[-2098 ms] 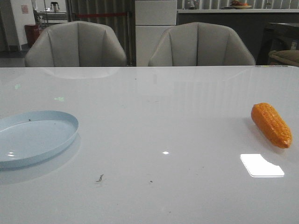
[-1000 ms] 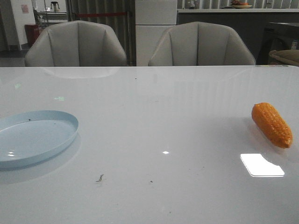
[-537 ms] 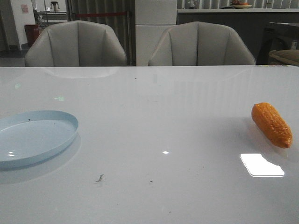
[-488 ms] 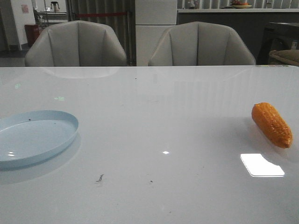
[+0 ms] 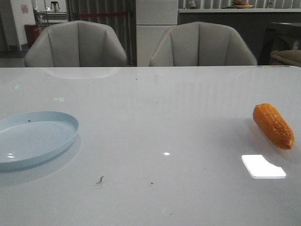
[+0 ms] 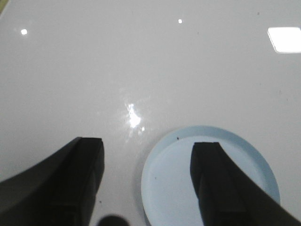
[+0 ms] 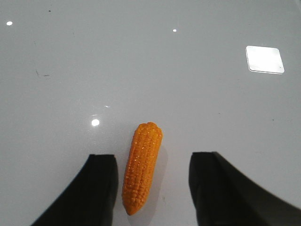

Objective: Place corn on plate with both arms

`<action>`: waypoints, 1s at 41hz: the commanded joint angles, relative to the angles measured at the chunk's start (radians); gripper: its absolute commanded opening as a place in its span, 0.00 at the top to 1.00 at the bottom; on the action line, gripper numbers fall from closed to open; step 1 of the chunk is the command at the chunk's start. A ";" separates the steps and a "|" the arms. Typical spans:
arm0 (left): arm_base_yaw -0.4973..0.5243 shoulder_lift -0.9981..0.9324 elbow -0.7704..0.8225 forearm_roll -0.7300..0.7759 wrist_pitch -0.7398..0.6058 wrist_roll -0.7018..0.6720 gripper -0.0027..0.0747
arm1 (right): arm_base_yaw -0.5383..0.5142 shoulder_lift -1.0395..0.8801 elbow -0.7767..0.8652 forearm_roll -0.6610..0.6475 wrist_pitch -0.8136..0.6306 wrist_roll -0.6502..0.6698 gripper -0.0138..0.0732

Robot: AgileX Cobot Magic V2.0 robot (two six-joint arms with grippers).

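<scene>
The orange corn (image 5: 273, 125) lies on the white table at the far right. In the right wrist view the corn (image 7: 141, 166) lies between the fingers of my open right gripper (image 7: 153, 157), nearer one finger, and nothing touches it. The pale-blue plate (image 5: 33, 139) sits empty at the left edge of the table. In the left wrist view the plate (image 6: 174, 183) lies below my open left gripper (image 6: 148, 146), with one finger (image 6: 216, 179) over it and the other beside it over bare table. Neither gripper shows in the front view.
The glossy white table (image 5: 155, 122) carries a bright square light reflection (image 5: 263, 166) near the corn and small dark specks (image 5: 100, 179) near the front. Two grey chairs (image 5: 77, 44) stand behind the far edge.
</scene>
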 commanded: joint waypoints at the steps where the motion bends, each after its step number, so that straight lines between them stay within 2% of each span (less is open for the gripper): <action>1: 0.017 0.043 -0.111 -0.014 0.070 -0.020 0.34 | -0.004 -0.010 -0.030 -0.011 -0.065 -0.006 0.32; 7: 0.070 0.195 -0.267 -0.014 0.237 -0.020 0.35 | -0.004 -0.010 -0.030 -0.011 -0.064 -0.006 0.32; 15: 0.107 0.418 -0.417 -0.043 0.354 -0.020 0.35 | -0.004 -0.010 -0.030 -0.011 -0.064 -0.006 0.32; 23: 0.092 0.622 -0.490 -0.185 0.453 0.053 0.35 | -0.004 -0.010 -0.030 -0.011 -0.063 -0.006 0.32; 26: 0.081 0.673 -0.490 -0.210 0.466 0.089 0.35 | -0.004 -0.010 -0.030 -0.011 -0.063 -0.006 0.32; 41: 0.066 0.792 -0.490 -0.189 0.460 0.089 0.35 | -0.004 -0.010 -0.030 -0.011 -0.033 -0.006 0.32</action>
